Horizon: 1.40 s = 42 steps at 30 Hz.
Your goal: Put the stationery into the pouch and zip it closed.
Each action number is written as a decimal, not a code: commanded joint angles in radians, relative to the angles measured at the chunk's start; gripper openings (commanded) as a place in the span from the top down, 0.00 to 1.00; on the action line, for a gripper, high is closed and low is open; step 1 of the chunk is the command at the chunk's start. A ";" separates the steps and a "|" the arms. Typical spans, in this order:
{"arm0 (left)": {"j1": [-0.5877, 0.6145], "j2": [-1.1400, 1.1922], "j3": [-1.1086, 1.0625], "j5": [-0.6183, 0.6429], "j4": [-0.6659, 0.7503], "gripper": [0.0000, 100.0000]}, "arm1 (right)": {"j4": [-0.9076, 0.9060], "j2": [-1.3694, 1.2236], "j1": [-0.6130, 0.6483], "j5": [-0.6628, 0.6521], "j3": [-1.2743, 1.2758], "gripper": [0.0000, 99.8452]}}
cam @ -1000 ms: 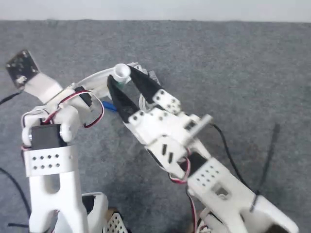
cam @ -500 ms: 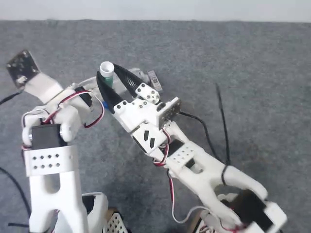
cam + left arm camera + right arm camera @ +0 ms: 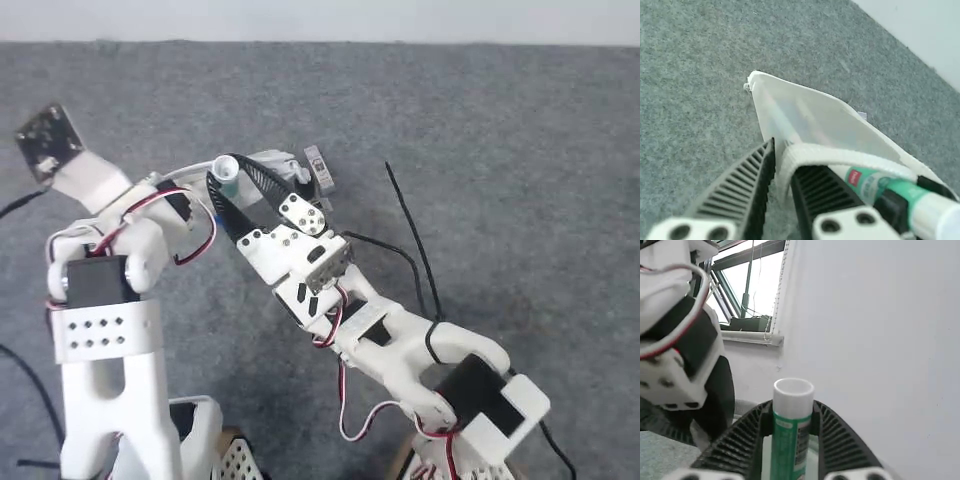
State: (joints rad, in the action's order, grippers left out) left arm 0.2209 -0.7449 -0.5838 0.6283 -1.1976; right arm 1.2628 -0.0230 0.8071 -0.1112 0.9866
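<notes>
The pouch is translucent white and is held up over the grey mat, with its mouth rim pinched between the black fingers of my left gripper, which is shut on it. In the high view the pouch shows behind the grippers, its zip pull at the right end. My right gripper is shut on a green glue stick with a white cap. It holds the stick at the pouch's mouth, beside the left fingers. The glue stick stands between the right fingers, and its body reaches the rim.
The grey mat lies open to the right and far side. A black cable trails from the right arm across the mat. The left arm's body stands at the near left, with a small board sticking up behind it.
The right arm has swung left and tipped down, bringing the glue stick from above the pouch to its mouth. The left arm has kept still on the rim.
</notes>
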 commanded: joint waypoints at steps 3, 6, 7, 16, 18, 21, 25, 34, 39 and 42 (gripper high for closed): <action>0.003 0.008 0.008 0.011 0.020 0.99 | 0.015 0.012 0.002 -0.017 0.021 0.99; 0.003 0.008 0.008 0.011 0.020 0.99 | 0.015 0.012 0.005 -0.018 0.037 0.99; 0.003 0.008 0.008 0.011 0.021 0.99 | 0.012 0.012 0.005 -0.018 0.041 0.99; 0.003 0.003 -0.018 0.011 0.057 0.99 | 0.005 0.013 0.013 -0.011 0.069 0.99; 0.003 0.002 -0.016 0.011 0.054 0.99 | -0.007 0.013 0.019 -0.011 0.069 0.99; 0.003 0.002 -0.016 0.011 0.054 0.99 | -0.107 0.013 0.036 -0.009 0.061 0.99; 0.003 0.002 -0.016 0.011 0.054 0.99 | -0.151 0.024 0.033 0.069 0.044 0.99; 0.003 0.002 -0.016 0.011 0.052 0.99 | -0.535 0.216 0.031 0.095 0.046 0.94; 0.003 0.002 -0.016 0.011 0.051 0.99 | -0.694 0.308 0.031 0.097 0.048 0.78; 0.005 0.002 -0.015 0.011 0.049 0.99 | -0.737 0.371 0.031 0.095 0.066 0.80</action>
State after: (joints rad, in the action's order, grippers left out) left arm 0.2209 -0.7373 -0.6206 0.6283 -1.1745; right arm 0.6107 0.2839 0.8393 -0.0299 1.0449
